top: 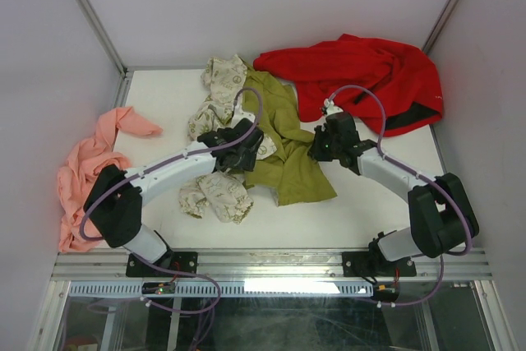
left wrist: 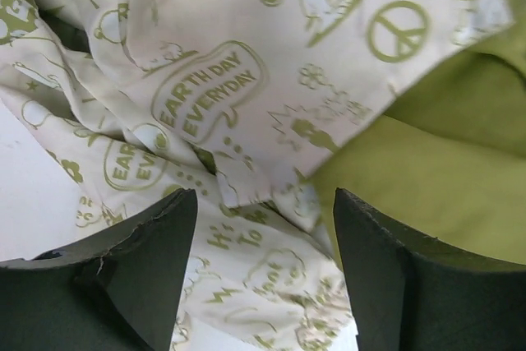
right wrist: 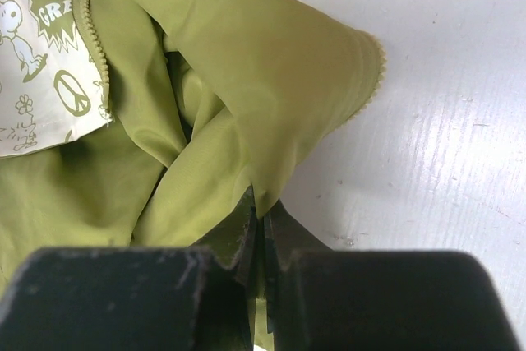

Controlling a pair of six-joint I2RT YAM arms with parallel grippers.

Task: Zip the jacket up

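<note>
The jacket (top: 283, 133) lies crumpled at the table's middle, cream print outside, olive-green lining showing. My left gripper (top: 244, 147) hovers open over its printed cream fabric (left wrist: 246, 104); the fingers (left wrist: 148, 269) stand wide apart with cloth between them, not pinched. My right gripper (top: 322, 144) is at the jacket's right edge, shut on a fold of the olive lining (right wrist: 271, 104). A zipper tape (right wrist: 92, 34) runs along the printed panel in the right wrist view.
A plain red garment (top: 370, 80) lies at the back right, touching the jacket. A salmon-pink garment (top: 86, 166) hangs over the table's left edge. White walls enclose the back and sides. Bare white table (right wrist: 444, 121) shows right of my right gripper.
</note>
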